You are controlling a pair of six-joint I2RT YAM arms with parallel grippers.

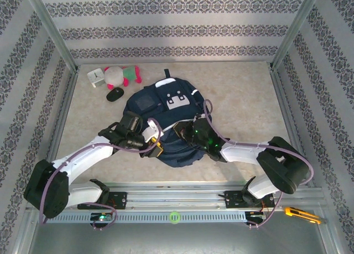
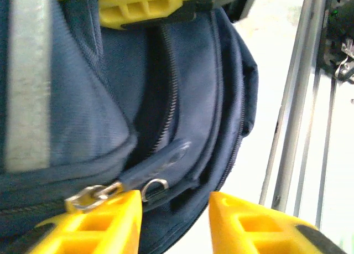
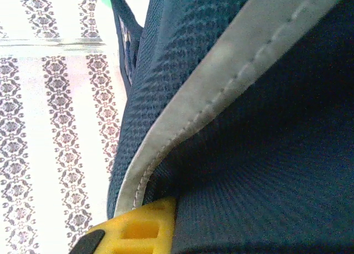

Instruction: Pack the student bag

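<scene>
While the bag [image 1: 146, 107] lies mid-worktop [image 1: 243, 99], the left tool [image 1: 155, 147] stands partly open at its near left edge, one yellow finger [image 2: 105, 221] touching the zip pull [image 2: 91, 197], nothing gripped. The right tool [image 1: 187, 133] is closed against navy fabric beside pale trim [image 3: 182, 127]; whether it pinches cloth, I cannot tell. Bare worktop spreads right of the bag; a rail [image 2: 293, 99] runs near its front edge.

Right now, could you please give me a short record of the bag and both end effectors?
bag: navy blue fabric backpack, lying mid-table
left end effector: open, yellow fingers at the metal zip pull
right end effector: shut, seemingly pinching backpack fabric
far-left items: pink plush toy, black oval object
</scene>
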